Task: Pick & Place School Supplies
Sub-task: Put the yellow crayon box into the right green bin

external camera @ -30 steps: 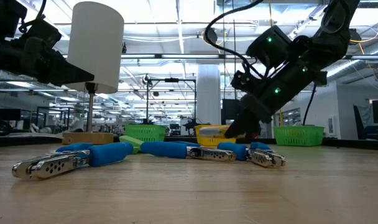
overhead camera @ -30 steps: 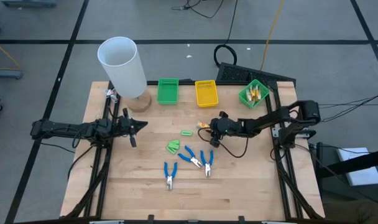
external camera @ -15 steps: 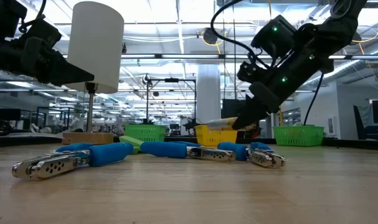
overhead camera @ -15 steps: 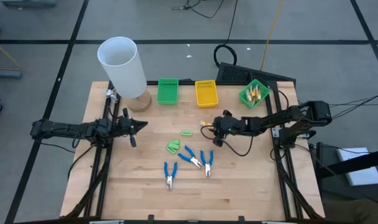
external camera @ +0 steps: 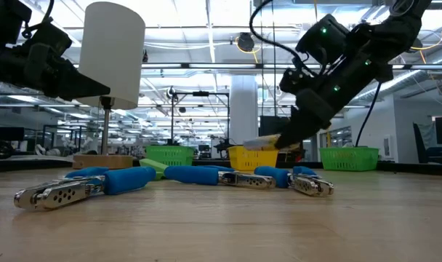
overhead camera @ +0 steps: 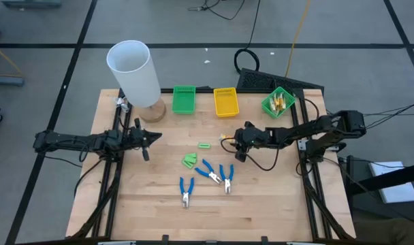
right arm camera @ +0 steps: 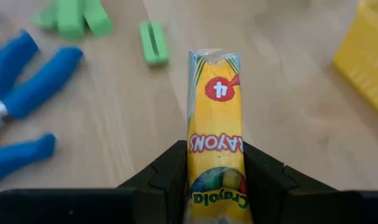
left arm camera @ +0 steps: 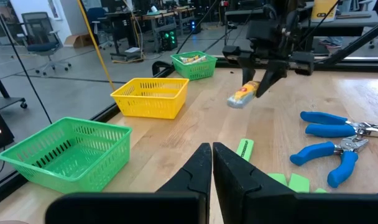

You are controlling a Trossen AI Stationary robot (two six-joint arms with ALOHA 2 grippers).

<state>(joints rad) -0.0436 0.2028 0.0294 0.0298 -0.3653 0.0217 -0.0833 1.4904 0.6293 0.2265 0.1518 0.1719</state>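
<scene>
My right gripper [overhead camera: 230,139] hangs over the middle of the table, shut on a yellow crayon pack [right arm camera: 215,118], also seen in the low view [external camera: 260,140] and the left wrist view [left arm camera: 243,95]. Three blue-handled pliers [overhead camera: 208,170] [overhead camera: 186,190] [overhead camera: 227,177] lie flat on the table nearer the front. Light-green pieces [overhead camera: 190,160] [overhead camera: 204,145] lie beside them. My left gripper [overhead camera: 158,135] waits shut at the table's left, holding nothing. My right gripper pinches the crayon pack's two long sides [right arm camera: 196,167] between its fingers [right arm camera: 167,169], at the pack's rear end. The fingers slant down from the table's right side and lie along the pack. The pack sticks out past the fingertips, lifted clear of the table.
At the far edge stand a green bin [overhead camera: 184,99], a yellow bin [overhead camera: 225,102] and a second green bin [overhead camera: 278,102] with yellow packs inside. A tall white cylinder [overhead camera: 133,71] on a wooden base stands at the far left. Bare wood lies toward the near edge.
My right gripper has risen a little with the crayon pack, which now hangs higher above the table than before. It stays shut on the pack.
</scene>
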